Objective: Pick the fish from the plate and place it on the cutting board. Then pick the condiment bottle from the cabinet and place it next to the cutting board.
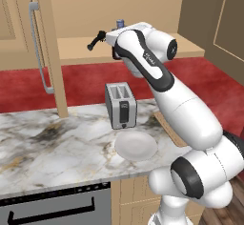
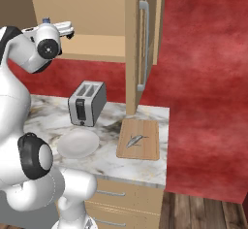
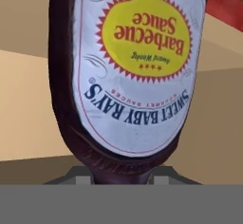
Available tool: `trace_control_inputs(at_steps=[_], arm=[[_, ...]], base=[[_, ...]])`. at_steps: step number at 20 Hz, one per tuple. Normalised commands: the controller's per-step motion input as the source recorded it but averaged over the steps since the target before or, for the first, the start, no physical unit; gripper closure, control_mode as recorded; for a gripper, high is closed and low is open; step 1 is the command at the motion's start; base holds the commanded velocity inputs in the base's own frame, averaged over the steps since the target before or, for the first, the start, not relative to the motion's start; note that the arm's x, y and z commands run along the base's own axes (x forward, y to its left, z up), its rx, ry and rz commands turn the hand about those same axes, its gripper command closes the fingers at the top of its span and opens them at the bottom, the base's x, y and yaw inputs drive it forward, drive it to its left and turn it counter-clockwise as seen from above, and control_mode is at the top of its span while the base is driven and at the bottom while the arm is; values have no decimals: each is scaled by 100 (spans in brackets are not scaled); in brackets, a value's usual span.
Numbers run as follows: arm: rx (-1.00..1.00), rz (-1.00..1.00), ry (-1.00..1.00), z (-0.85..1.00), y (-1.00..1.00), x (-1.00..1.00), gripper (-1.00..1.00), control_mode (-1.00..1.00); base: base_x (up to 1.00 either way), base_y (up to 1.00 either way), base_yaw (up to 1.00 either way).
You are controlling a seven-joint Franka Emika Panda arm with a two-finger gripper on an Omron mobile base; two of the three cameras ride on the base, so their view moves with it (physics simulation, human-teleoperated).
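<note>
Marble counter (image 1: 57,143) beneath an open tan cabinet (image 1: 143,9), with a red wall behind. On the counter stand a toaster (image 1: 121,106) and the white plate (image 1: 136,146), now bare; the fish (image 2: 136,139) lies on the cutting board (image 2: 145,150) at the counter's right end, so the first half of the task reads as done.

The arm is raised to shelf height, its gripper (image 2: 67,30) reaching into the cabinet. A small black brush-like tool (image 1: 96,40) projects at 9 o'clock of the wrist in the left base view.

The condiment bottle (image 3: 130,71) stands directly ahead of the hand camera, at 12 o'clock from the fingers, very close. Its label reads upside down, so the camera is rolled over relative to the bottle; its long axis runs 12-to-6 in this view. The blue cap (image 1: 120,24) peeks above the wrist in the left base view.

Whether the fingers are clamped on the bottle or merely flanking it cannot be told, since the tips are hidden. In judgement, the step in hand is the grasp, and the board lies well below, toward 5 o'clock in the right base view.
</note>
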Motion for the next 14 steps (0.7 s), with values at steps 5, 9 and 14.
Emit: trace_control_inputs(at_steps=[5,9,14], arm=[[3,0,9,29,0,-16,100,-100],[1,0,9,27,0,-12,100,-100],[0,0,7,19,3,-24,100,-100]], base=[[0,0,0],[0,0,0],[0,0,0]])
